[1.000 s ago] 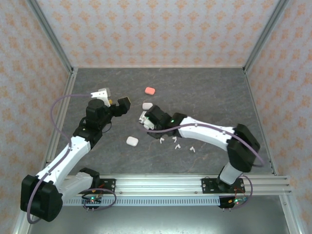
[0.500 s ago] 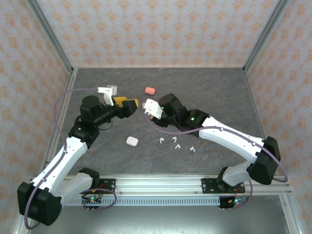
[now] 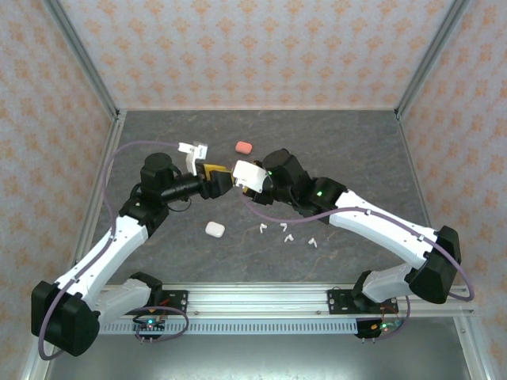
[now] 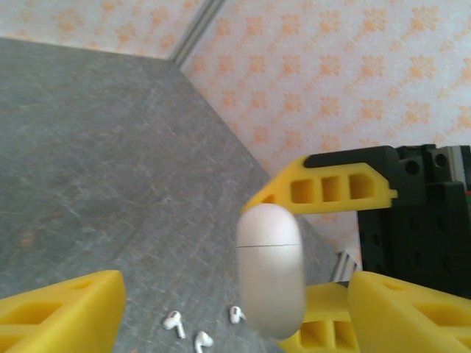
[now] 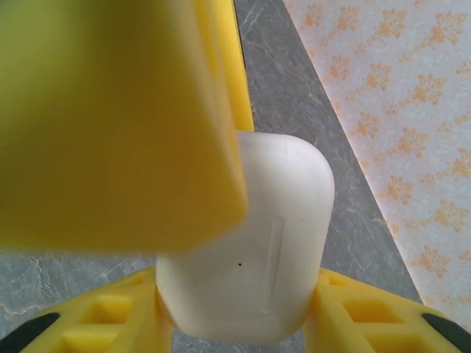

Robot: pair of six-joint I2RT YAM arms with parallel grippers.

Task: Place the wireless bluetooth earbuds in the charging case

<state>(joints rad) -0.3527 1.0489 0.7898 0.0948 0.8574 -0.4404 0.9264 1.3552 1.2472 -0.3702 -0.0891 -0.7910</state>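
As right pincer (image 5: pixel 235 329) clamps the case (image 5: pixel 250 243), left pincer (image 4: pixel 237 303) seemingly flanks it

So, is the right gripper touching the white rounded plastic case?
Touching. The right wrist view shows the right gripper with both yellow fingers pressed against the sides of the white rounded plastic case.

Nothing readable anywhere that I can spot, no letters, numbers or logos. The white rounded plastic charging case (image 5: pixel 250 243) just has a faint straight seam and a tiny dark dot on its face. The pale wallpaper (image 3: pixel 253 47) at the far side is all orange ornaments, not writing.
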